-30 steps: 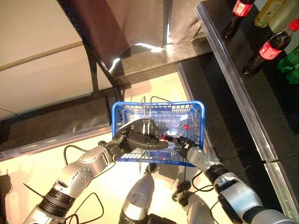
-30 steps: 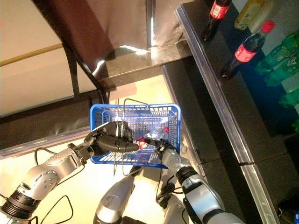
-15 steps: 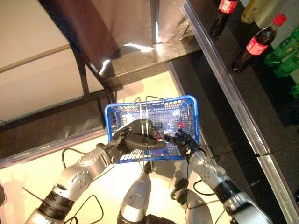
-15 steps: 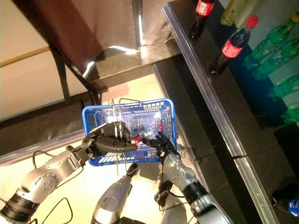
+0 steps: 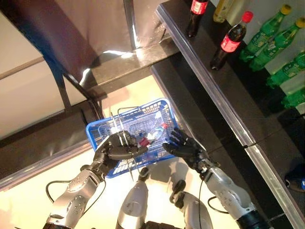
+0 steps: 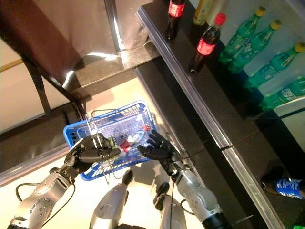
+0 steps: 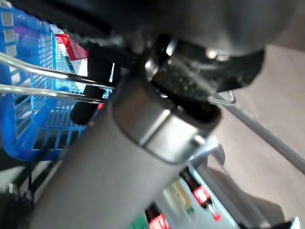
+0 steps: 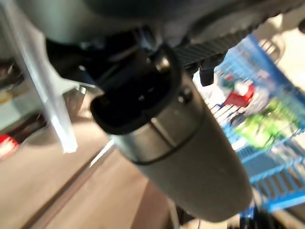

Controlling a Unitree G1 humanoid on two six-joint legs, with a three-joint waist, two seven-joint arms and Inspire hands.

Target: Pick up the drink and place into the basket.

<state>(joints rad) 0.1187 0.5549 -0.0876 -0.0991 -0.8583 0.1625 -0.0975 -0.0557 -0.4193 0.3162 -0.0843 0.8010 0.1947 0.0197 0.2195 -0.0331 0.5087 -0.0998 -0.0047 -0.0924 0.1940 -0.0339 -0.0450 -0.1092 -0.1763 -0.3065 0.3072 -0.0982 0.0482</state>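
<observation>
Blue basket (image 5: 97,131) already holds the bottle (image 5: 153,135); left hand (image 5: 114,148) clasps its wire handles, right hand (image 5: 183,147) spread empty alongside.

Warm light, floor glare, blurred wrist views

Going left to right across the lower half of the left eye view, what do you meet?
Left robot hand curled round the wire handles → blue basket with a bottle lying inside → right robot hand, fingers spread beside the basket → dark shelf edge.
</observation>
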